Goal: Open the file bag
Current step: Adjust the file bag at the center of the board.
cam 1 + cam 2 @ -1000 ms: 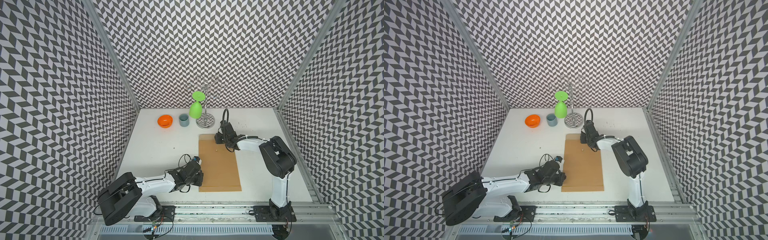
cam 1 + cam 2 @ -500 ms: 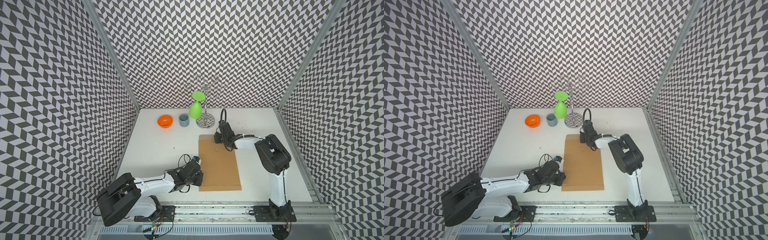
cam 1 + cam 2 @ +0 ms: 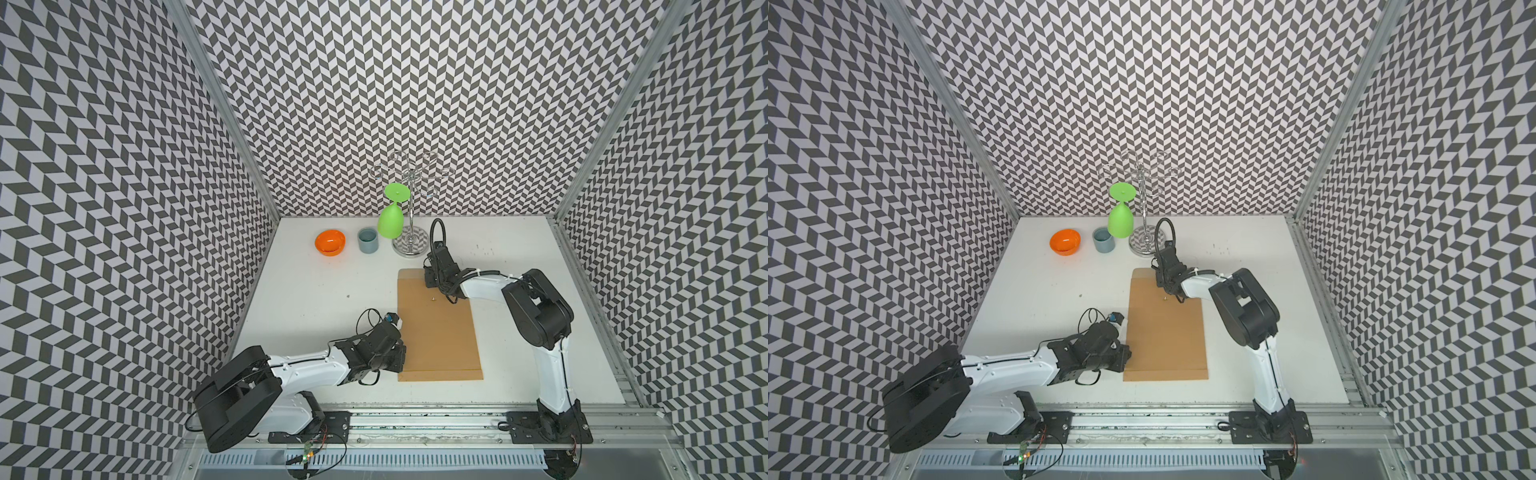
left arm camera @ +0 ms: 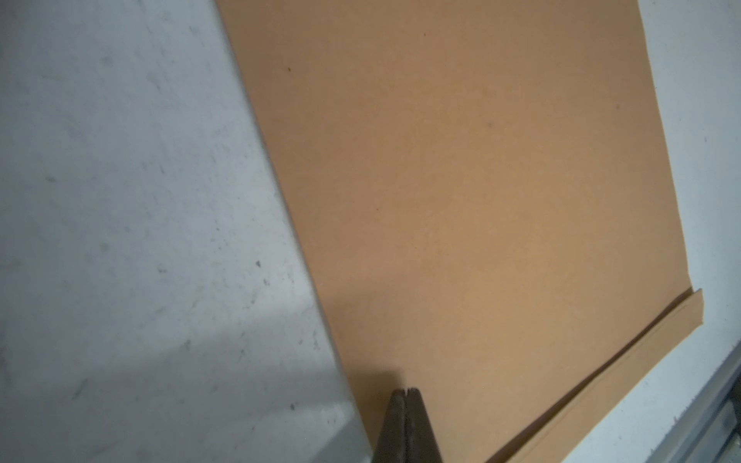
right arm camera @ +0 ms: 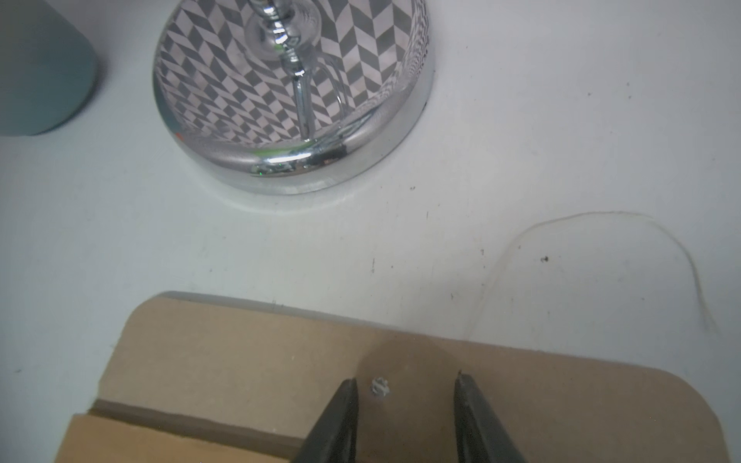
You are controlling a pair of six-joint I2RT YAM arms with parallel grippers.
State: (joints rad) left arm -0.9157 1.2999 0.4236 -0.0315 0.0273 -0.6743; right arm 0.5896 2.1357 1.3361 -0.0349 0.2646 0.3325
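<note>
**Flap Out Flat, Both Arms Down on the File Bag**

In both top views, the file bag [image 3: 438, 332] [image 3: 1165, 336] lies flat near the middle of the white table [image 3: 316, 299], its long side running from the front rail toward the back wall. The left gripper [image 3: 401, 359] [image 3: 1125, 359] is low at the bag's left edge, near the front end. Over at the far end, the right gripper [image 3: 428, 283] [image 3: 1159, 282] is down on the paper. A small button [image 3: 432, 298] shows on the brown face just beside it. Along the back stand an orange bowl [image 3: 330, 242] and a blue-grey cup [image 3: 368, 240]. Next to them a green glass [image 3: 390, 220] hangs bowl-down from a chrome rack [image 3: 410, 247].

On to the left wrist view. The left gripper's fingertips [image 4: 401, 401] are pressed tight together with nothing between them. They sit over the brown paper just inside its edge, and whether they touch it cannot be told. A narrow folded strip [image 4: 641, 360] runs along the bag's end.

Now the right wrist view. The right gripper's two dark fingers [image 5: 345, 405] stand apart over the paler flap [image 5: 240, 352], gripping nothing. A tiny pale rivet [image 5: 379, 387] sits right between them. The flap, with its rounded corners, lies spread flat on the table, pointing toward the rack's mirrored base. A thin pale string [image 5: 601, 214] curls loose on the table beside the flap.
</note>
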